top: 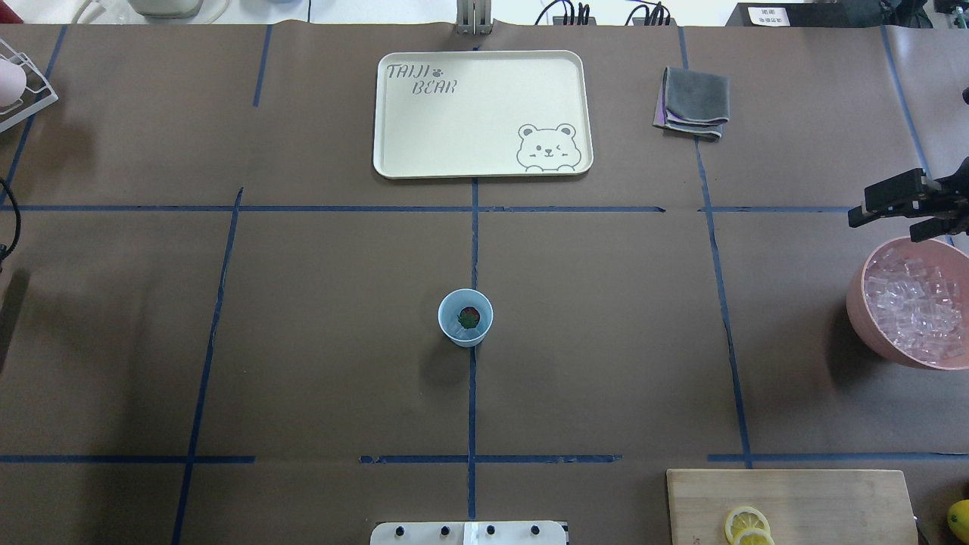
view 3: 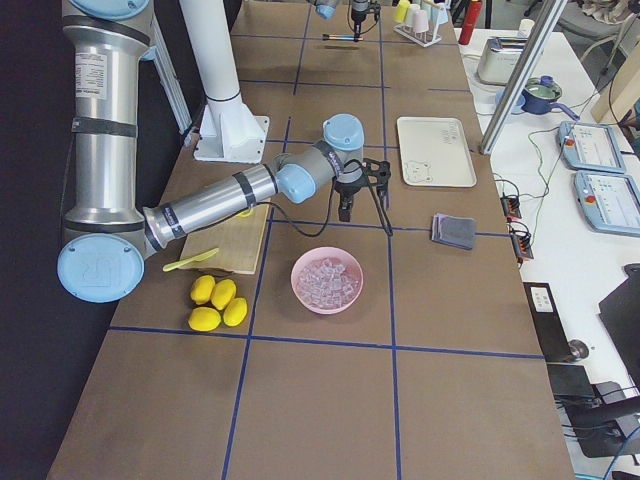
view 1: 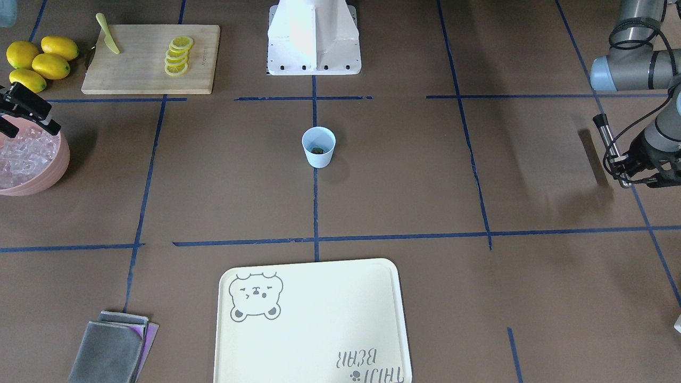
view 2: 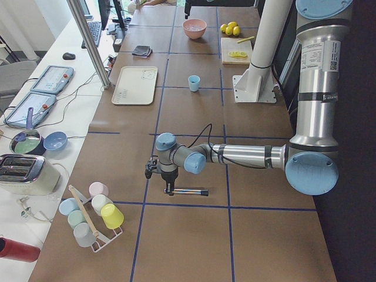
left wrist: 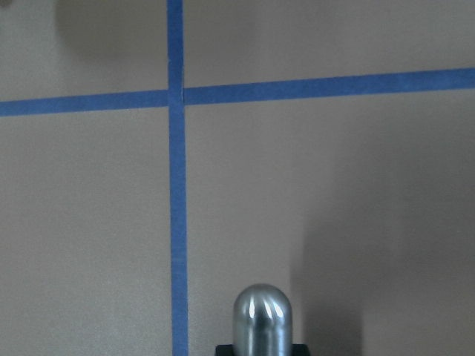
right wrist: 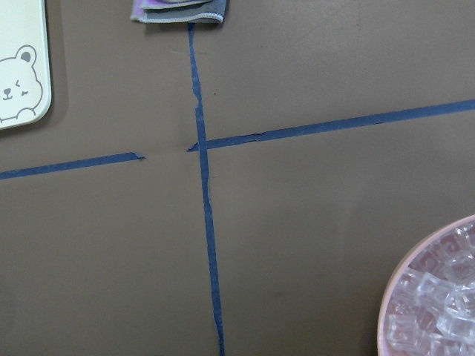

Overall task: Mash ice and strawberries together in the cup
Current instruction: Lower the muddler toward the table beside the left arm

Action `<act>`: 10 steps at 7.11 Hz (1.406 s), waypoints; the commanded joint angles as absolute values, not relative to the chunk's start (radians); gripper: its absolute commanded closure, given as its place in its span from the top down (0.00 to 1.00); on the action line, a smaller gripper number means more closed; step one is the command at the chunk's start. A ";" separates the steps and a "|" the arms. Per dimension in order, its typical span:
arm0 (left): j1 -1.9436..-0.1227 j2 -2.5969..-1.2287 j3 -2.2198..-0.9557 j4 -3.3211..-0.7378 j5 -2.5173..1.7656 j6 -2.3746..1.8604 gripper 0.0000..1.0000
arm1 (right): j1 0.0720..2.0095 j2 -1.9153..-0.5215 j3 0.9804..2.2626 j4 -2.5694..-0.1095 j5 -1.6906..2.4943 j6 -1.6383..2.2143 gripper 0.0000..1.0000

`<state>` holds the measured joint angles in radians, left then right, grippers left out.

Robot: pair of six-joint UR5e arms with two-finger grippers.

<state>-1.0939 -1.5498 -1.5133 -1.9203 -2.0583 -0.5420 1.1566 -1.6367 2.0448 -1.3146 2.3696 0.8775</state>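
1. The cup (top: 465, 318) stands upright at the table's centre, on the blue tape line that runs out from the robot's base (view 1: 314, 42). It is well apart from both grippers.
2. One strawberry (top: 469, 317), red with a green top, lies in the bottom of the cup. Whether any ice lies with it cannot be told.
3. The ice (top: 916, 303) is heaped in a pink bowl (top: 859, 306) at the table's right end.
4. The right gripper (top: 884, 224) hangs above the table near the bowl. Its fingers are spread and hold nothing.
5. The left gripper (view 1: 623, 169) is at the table's left end, raised off the surface. Its fingers are pressed onto a metal muddler (view 2: 188, 191), gripped near one end. The rest of the rod juts out level.
6. A cream bear tray (top: 484, 172) lies beyond the cup on the operators' side, with folded cloths (top: 695, 102) near it.
7. A wooden cutting board (view 1: 143, 69) on the robot's right carries lemon slices (view 1: 178, 56) and a yellow-green knife (view 1: 108, 34). Four whole lemons (view 1: 42, 61) lie just beside it.
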 commanded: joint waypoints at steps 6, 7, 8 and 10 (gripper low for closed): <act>-1.085 -1.565 -1.494 -1.917 -2.060 -0.541 0.09 | 1.157 -1.637 2.045 -1.315 2.370 0.877 0.99; -1.085 -1.565 -1.494 -1.917 -2.060 -0.540 0.09 | 1.157 -1.637 2.045 -1.315 2.370 0.877 0.99; -1.083 -1.568 -1.494 -1.917 -2.060 -0.538 0.12 | 1.157 -1.637 2.045 -1.315 2.370 0.877 0.99; -1.054 -1.569 -1.493 -1.917 -2.060 -0.541 0.29 | 1.157 -1.637 2.045 -1.315 2.370 0.877 0.99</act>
